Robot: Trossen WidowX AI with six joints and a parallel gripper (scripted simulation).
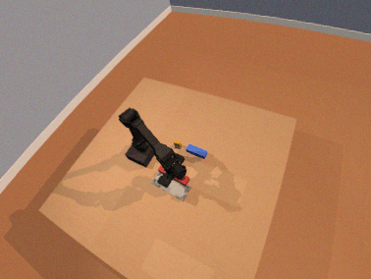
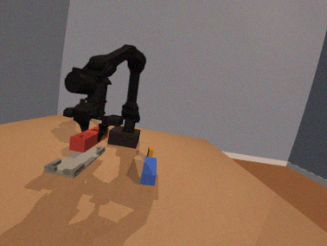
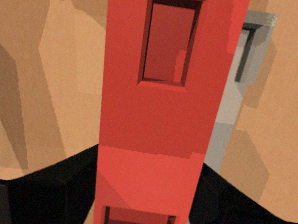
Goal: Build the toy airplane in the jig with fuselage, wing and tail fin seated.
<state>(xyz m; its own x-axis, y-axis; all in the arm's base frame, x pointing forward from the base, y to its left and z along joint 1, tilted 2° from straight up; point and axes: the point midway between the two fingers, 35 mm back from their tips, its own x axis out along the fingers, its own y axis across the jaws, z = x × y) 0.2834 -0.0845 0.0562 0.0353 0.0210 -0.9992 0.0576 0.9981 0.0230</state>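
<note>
My gripper (image 1: 173, 174) (image 2: 92, 128) is shut on the red fuselage (image 1: 184, 179) (image 2: 84, 139) (image 3: 160, 115), a long red block with two rectangular sockets on top. I hold it in the air just above the grey jig cradle (image 1: 180, 193) (image 2: 71, 163) (image 3: 227, 105), lying along it and shifted a little to one side. The blue wing (image 1: 196, 150) (image 2: 149, 171) lies flat on the mat, away from the jig. The small orange tail fin (image 1: 177, 144) (image 2: 150, 151) stands beside the wing. In the wrist view the fuselage fills the middle between my dark fingers.
The arm's dark base (image 1: 138, 153) (image 2: 124, 137) stands behind the jig. The tan mat (image 1: 245, 147) covers the middle of the brown floor, with grey walls (image 1: 59, 44) at the back and left.
</note>
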